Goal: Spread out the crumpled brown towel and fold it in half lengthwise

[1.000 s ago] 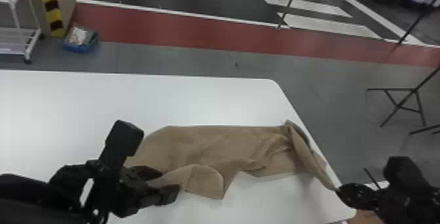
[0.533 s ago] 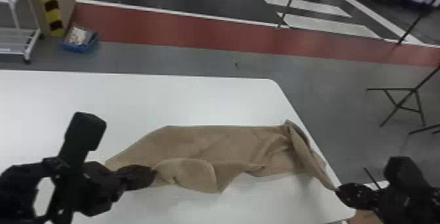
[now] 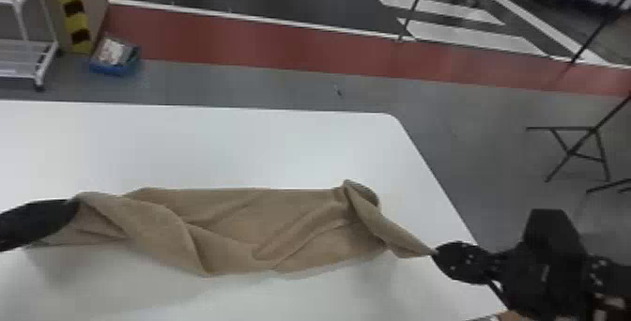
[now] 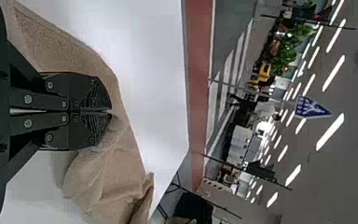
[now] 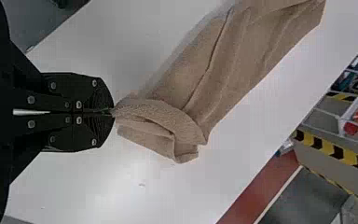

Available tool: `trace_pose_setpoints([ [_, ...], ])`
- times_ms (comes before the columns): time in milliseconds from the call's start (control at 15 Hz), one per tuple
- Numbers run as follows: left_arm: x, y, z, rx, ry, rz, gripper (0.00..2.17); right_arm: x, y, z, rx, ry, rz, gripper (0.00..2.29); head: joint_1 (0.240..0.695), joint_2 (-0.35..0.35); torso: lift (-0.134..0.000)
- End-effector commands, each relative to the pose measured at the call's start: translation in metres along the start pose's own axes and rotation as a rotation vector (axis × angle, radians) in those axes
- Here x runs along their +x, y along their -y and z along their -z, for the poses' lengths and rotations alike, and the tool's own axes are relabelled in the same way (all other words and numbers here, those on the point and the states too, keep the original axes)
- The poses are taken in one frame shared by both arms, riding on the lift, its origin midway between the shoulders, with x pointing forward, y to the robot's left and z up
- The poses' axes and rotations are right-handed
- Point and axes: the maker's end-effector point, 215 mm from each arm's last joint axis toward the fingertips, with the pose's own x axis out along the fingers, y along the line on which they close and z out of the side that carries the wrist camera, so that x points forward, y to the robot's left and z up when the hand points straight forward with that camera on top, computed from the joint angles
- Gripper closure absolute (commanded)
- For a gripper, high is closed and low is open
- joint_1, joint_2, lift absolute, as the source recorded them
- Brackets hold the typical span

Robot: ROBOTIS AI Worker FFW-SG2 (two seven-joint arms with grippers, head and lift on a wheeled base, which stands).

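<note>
The left pincer (image 4: 111,112) and right pincer (image 5: 113,112) clamp opposite ends of a rumpled brown towel (image 3: 244,231) on a white table (image 3: 258,146), an apparent spreading step that next calls for a gentle outward pull before folding.

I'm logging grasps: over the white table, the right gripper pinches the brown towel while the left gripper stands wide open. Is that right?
No: the left gripper is not open but shut on the brown towel, as the left wrist view shows. The right gripper does pinch the towel over the white table.
</note>
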Motion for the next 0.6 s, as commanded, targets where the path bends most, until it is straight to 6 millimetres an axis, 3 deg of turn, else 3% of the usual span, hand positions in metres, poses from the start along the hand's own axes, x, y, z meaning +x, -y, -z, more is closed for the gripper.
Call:
trace_pose_setpoints([
  [0, -0.010, -0.040, 0.011, -0.005, 0.019, -0.060, 1.64, 0.006, -0.016, -0.043, -0.013, 0.085, -0.028, 1.39, 0.695, -0.301, -0.125],
  [133, -0.026, -0.068, 0.021, -0.008, -0.009, -0.147, 0.00, 0.008, -0.020, -0.047, -0.007, 0.091, -0.036, 1.39, 0.695, -0.168, -0.125],
  [333, -0.058, -0.108, 0.025, -0.051, -0.055, -0.316, 0.04, 0.006, -0.019, -0.039, -0.001, 0.072, -0.033, 1.39, 0.695, -0.090, -0.125],
  [400, -0.060, -0.105, 0.018, -0.058, -0.061, -0.332, 0.07, 0.006, -0.018, -0.036, 0.005, 0.065, -0.030, 1.39, 0.695, -0.049, -0.125],
  [467, -0.057, -0.088, 0.011, -0.055, -0.059, -0.304, 0.07, 0.005, -0.018, -0.034, 0.008, 0.061, -0.029, 1.39, 0.695, -0.033, -0.125],
  [533, -0.046, -0.058, 0.002, -0.025, -0.056, -0.251, 0.07, 0.005, -0.019, -0.033, 0.010, 0.059, -0.029, 1.39, 0.695, -0.029, -0.125],
])
